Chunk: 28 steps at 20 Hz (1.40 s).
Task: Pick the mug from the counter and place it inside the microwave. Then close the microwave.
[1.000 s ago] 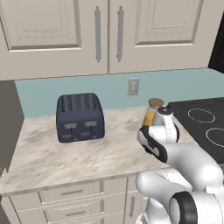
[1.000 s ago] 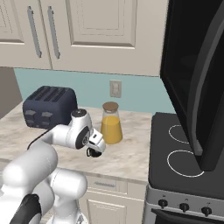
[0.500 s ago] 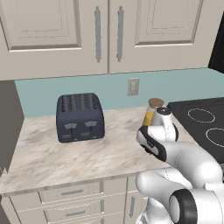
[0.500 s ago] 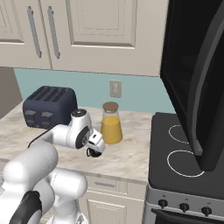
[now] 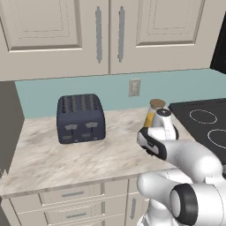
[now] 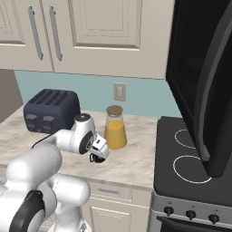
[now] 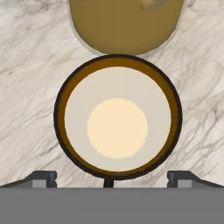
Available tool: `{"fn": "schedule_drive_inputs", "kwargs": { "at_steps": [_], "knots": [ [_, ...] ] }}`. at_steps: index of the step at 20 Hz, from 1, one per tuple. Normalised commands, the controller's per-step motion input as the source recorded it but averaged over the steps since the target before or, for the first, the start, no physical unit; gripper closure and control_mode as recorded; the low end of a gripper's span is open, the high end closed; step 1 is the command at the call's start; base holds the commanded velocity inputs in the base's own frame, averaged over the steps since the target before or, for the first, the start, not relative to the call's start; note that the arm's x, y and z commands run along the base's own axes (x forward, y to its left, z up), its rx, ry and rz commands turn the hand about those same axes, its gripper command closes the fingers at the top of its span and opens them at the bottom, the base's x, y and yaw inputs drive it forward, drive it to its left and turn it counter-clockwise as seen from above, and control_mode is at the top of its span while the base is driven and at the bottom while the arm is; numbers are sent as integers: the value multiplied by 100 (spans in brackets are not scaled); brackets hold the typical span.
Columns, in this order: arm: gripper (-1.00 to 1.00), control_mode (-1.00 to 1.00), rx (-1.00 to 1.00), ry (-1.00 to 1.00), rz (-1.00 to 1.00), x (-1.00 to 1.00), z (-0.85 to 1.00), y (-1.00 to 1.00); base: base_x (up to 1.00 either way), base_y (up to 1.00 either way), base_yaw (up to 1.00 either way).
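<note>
The mug (image 7: 117, 127) is sitting upright on the counter (image 7: 30, 87), seen from straight above in the hand view, filling the middle of the frame, black rim around a pale yellowish inside. The gripper (image 7: 112, 178) is hanging directly over it with fingers spread wide: one dark fingertip (image 7: 41, 178) is showing at the lower left, the other at the lower right, each outside the mug's rim, the mug lying between them and a bit above in the frame. Cannot tell whether the tips are level with the rim or above it; no contact showing.

At the top centre of the hand view, the flask (image 7: 127, 24) of orange liquid is sitting just beside the mug, its base almost touching the rim in the frame.

In the right base view the gripper (image 6: 96, 157) is pointing down at centre-left, a dark bit of the mug (image 6: 94, 159) peeking under the hand, the flask (image 6: 115, 128) just to its right and behind. The toaster (image 6: 50, 110) is standing at the left, well apart. The microwave (image 6: 204, 81) is taking up the upper right, its door hanging open over the stovetop (image 6: 190, 167).

In the left base view the hand is blocking the mug at centre-right, the flask (image 5: 154, 110) showing behind it, the toaster (image 5: 80, 118) at centre-left on the counter (image 5: 66, 159).
</note>
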Motion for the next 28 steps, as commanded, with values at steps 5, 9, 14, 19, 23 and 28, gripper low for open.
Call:
{"fn": "schedule_drive_inputs", "kwargs": {
  "at_steps": [5, 9, 14, 19, 23, 28],
  "knots": [
    [-100, -100, 0, 0, 0, 0, -23, 0, 0, 0, 0],
    [-100, -100, 0, 0, 0, 0, -10, 0, 0, 0, 0],
    [-100, -100, 0, 0, 0, -1, -1, 0, 0, 0, 0],
    [100, -100, 0, 0, 0, 0, 0, 0, 0, 0, 0],
    [100, -100, 0, 0, 0, 0, 0, 0, 0, 0, 0],
    [100, -100, 0, 0, 0, 0, 0, 0, 0, 0, 0]
  ]
}}
